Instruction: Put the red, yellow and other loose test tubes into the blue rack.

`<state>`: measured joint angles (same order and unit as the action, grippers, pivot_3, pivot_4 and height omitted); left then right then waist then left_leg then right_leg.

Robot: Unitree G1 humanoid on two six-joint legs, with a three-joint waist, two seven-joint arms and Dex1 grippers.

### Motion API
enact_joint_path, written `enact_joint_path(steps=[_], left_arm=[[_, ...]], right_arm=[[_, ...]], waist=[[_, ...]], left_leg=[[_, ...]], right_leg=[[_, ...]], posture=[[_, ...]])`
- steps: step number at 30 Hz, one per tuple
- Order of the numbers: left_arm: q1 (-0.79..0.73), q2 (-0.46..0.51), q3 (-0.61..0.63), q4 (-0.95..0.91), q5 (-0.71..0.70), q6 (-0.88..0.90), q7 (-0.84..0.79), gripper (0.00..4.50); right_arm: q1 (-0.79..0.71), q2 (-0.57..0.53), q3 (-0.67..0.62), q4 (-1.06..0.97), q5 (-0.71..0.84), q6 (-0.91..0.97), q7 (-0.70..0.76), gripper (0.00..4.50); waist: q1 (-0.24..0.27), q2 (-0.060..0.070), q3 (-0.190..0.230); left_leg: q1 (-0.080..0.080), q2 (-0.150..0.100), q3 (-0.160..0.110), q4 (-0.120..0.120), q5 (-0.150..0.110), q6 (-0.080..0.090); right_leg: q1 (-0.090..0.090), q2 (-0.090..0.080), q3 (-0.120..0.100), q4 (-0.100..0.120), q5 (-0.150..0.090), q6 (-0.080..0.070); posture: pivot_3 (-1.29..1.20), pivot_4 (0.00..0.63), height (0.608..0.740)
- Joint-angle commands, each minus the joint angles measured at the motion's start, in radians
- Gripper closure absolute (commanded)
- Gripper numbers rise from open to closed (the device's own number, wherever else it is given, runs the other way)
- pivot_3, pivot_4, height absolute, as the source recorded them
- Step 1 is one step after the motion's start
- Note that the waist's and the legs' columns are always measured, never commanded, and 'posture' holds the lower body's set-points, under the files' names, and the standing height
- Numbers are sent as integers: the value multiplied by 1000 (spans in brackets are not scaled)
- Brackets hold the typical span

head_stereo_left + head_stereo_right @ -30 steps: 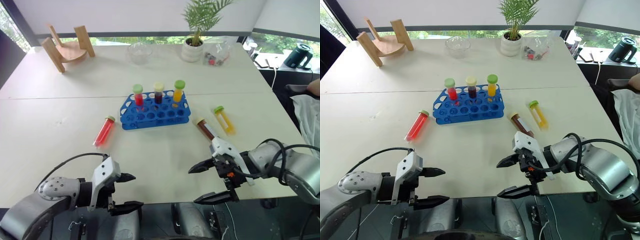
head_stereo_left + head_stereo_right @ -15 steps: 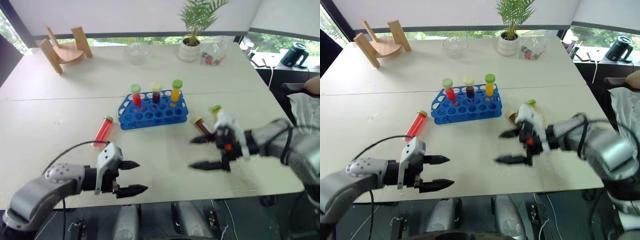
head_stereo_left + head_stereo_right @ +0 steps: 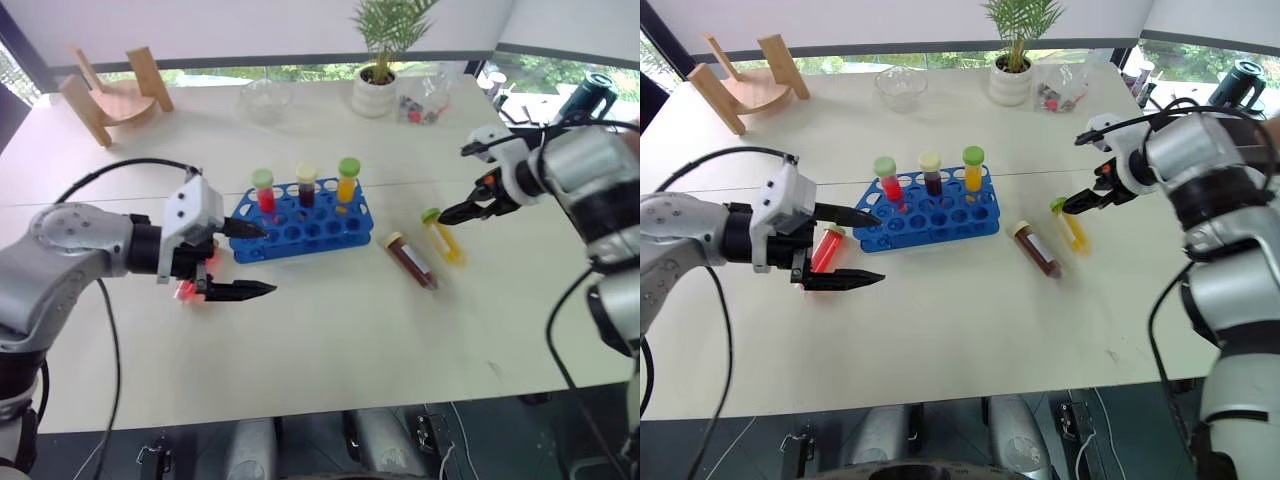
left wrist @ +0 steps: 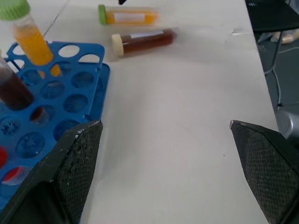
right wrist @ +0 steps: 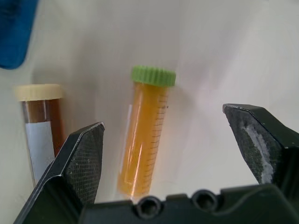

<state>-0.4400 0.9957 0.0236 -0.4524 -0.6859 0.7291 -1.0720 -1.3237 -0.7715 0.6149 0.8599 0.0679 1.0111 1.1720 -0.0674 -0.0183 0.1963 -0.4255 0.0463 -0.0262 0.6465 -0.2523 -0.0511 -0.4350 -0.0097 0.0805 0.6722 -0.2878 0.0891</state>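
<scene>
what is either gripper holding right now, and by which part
Nothing. The left gripper and the right gripper are both open and empty; the yellow tube lies on the table between the right fingers.

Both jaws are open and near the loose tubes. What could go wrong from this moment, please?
1. The yellow tube and the brown tube lie side by side, so the right gripper may nudge or catch the brown one.
2. The red tube lies partly hidden behind the left gripper, close to the blue rack; a jaw could push the rack and shake its three standing tubes.
3. Lying tubes may roll away when touched.
</scene>
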Motion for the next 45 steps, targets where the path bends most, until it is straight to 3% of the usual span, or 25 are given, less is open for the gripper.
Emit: enact_joint_path(steps=[1, 11, 14, 19, 20, 22, 26, 28, 33, 35, 38, 42, 45], left_arm=[[37, -13, 42, -58, -4, -8, 36, 19], [131, -36, 33, -90, 34, -15, 104, 19], [124, -36, 33, -71, 44, -17, 102, 0], [112, -35, 23, -50, 55, -22, 82, 0], [106, -35, 18, -39, 58, -24, 75, 0], [95, -33, 9, -19, 68, -28, 64, 0], [105, -11, 26, 14, 69, -33, 21, 0], [99, 9, 52, 45, 50, -20, -7, 0], [65, 71, 60, 146, 44, 6, -83, 0], [23, 72, 64, 214, 18, 32, -113, 0], [-40, 60, 52, 280, 8, 61, -135, 0], [-62, 66, 0, 294, 47, 54, -166, 0], [-76, 62, -6, 297, 56, 56, -176, 0]], right_arm=[[-88, 51, -19, 138, -63, -10, 37, 0], [-102, 212, -59, 382, -200, -138, -10, 0], [-50, 228, -46, 390, -250, -203, -19, 903], [-30, 230, -96, 401, -279, -222, -40, 3494], [-26, 228, -121, 403, -273, -217, -66, 3688], [-18, 224, -179, 399, -253, -219, -116, 3688], [-2, 209, -414, 314, -126, -325, -285, 3688], [63, 208, -592, 112, -25, -438, -403, 3688], [299, 328, -897, -569, 245, -324, -548, 3688], [419, 419, -903, -827, 273, -369, -629, 3688], [586, 543, -863, -1050, 304, -436, -693, 3688], [803, 660, -721, -1099, 215, -606, -749, 3688], [846, 702, -675, -1045, 179, -747, -763, 3688]], waist=[[-2, 0, 0], [0, 0, 0], [0, 0, 0], [-2, 0, 0], [-2, 0, 0], [-2, -1, -1], [-7, -2, -1], [-16, -2, -1], [-28, 0, 0], [-25, 0, 0], [-14, -1, -1], [-2, -1, -1], [-1, -1, 0]], left_leg=[[0, 0, 0, 0, 0, 0], [2, -1, -1, 3, 1, -2], [2, -1, -1, 3, 1, -3], [5, -1, -1, 3, 2, -3], [6, -1, -1, 3, 2, -3], [8, -1, -1, 3, 2, -3], [15, -1, -1, 3, 2, -3], [17, -1, 1, 3, 2, -3], [16, -1, -2, 1, 2, -3], [16, 1, -4, 0, 2, -3], [15, 1, -5, -1, 2, -3], [15, -1, -2, 1, 2, -3], [15, -1, -2, 2, 3, -5]], right_leg=[[0, 0, 0, 0, 0, 0], [4, -1, 0, 2, 1, 1], [4, -1, -1, 2, 1, 1], [6, -1, -1, 4, 1, 1], [7, -1, -1, 4, 1, 1], [9, -1, -1, 4, 1, 1], [16, -1, 0, 4, 1, 1], [17, -1, 1, 4, 1, 1], [13, 2, 1, 11, 0, 0], [12, 3, 0, 12, -2, -2], [12, 2, -2, 12, -4, -3], [12, 0, -1, 12, -4, -3], [12, 0, -1, 12, -3, -2]], posture=[[0, 150, 740], [0, 150, 740], [0, 150, 740], [0, 150, 740], [0, 150, 740], [0, 150, 740], [0, 150, 740], [0, 150, 740], [0, 150, 740], [0, 150, 740], [0, 150, 740], [0, 150, 740], [0, 150, 740]])
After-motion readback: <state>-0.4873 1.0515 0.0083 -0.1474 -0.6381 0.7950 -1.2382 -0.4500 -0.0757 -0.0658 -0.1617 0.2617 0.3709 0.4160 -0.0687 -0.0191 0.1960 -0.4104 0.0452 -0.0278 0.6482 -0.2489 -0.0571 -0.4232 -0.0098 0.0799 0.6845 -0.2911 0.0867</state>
